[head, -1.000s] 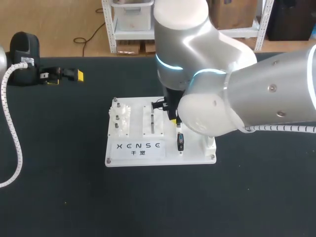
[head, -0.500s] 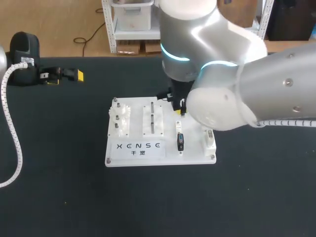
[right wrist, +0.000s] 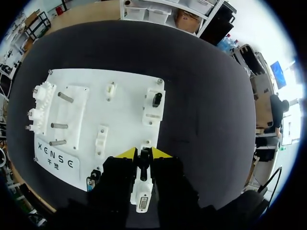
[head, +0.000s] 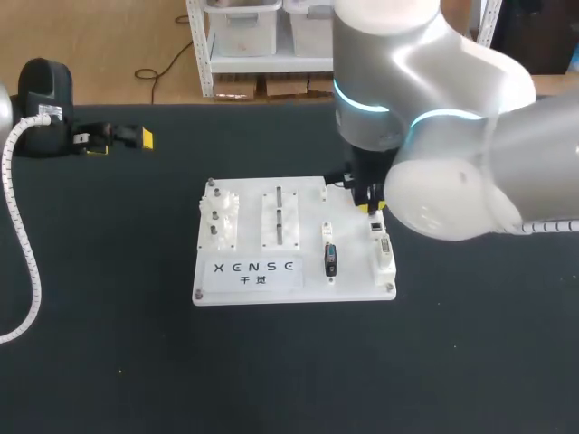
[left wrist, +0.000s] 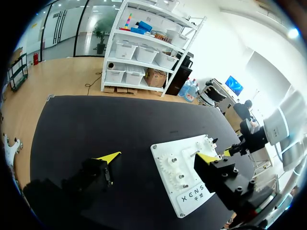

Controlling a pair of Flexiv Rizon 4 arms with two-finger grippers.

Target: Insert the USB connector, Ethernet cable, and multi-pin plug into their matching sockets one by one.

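Observation:
The white socket board (head: pixel 271 289) lies mid-table. A black USB connector (head: pixel 331 261) stands plugged in near the board's front, seen also beside my right fingers (right wrist: pixel 91 182). My right gripper (head: pixel 371 203) hangs over the board's right side, shut on a small black Ethernet plug (right wrist: pixel 144 162) between its yellow tips (right wrist: pixel 144 154). The dark Ethernet socket (right wrist: pixel 157 99) sits ahead of those tips. The grey multi-pin connector (right wrist: pixel 142 201) lies under the gripper in its white block (head: pixel 385 253). My left gripper (head: pixel 118 142) rests far left, open and empty (left wrist: pixel 158 157).
White gears (head: pixel 220 215) and metal pegs (head: pixel 279 219) stand on the board's left half, and the gears also show ahead of the left gripper (left wrist: pixel 175 167). A white corrugated hose (head: pixel 20 226) curves along the table's left edge.
My right arm has carried the black plug rightwards, from above the board's middle column to above its right-hand sockets. The left arm has stayed still.

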